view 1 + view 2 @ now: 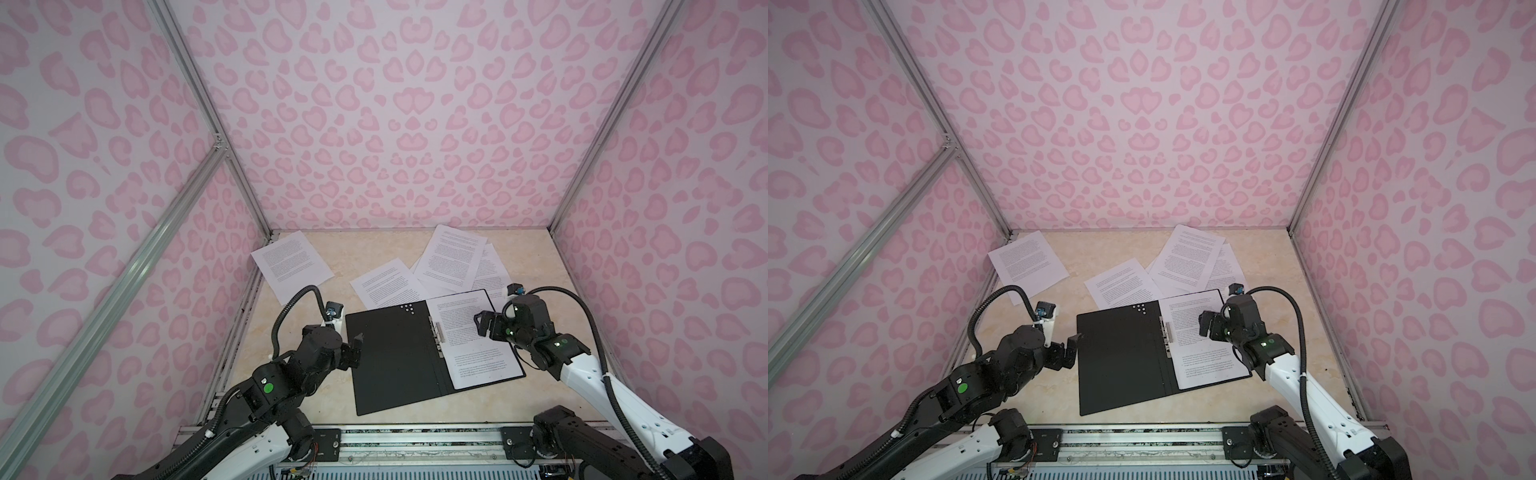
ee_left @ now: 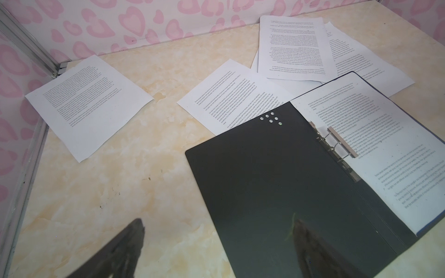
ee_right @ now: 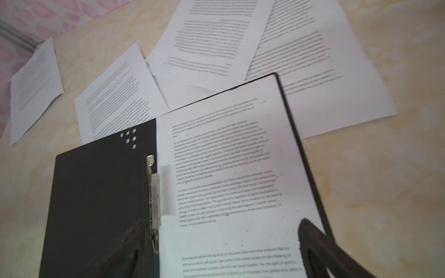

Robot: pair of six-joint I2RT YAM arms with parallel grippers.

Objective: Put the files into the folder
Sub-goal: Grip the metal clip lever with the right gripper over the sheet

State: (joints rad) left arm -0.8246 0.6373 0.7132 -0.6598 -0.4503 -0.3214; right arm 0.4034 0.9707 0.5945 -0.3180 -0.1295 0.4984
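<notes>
The folder (image 1: 390, 357) lay open on the surface (image 1: 353, 253), black inside up, with six pale dots (image 1: 406, 308) near its far edge and a metal clip (image 1: 436, 332) at the spine. A printed sheet (image 1: 478, 353) lay on its right half; one paragraph there began "Some people believe that sports". The other files lay loose beyond it: a corner sheet (image 1: 291, 264) far left, a middle sheet (image 1: 386, 282) partly under the folder's far edge, and overlapping sheets (image 1: 453, 257) far right. The left end effector (image 1: 355, 351), jaws spread wide and empty, hovered at the folder's left edge on a low, bent arm. The right end effector (image 1: 482, 326), likewise released and empty, hung over the printed sheet.
</notes>
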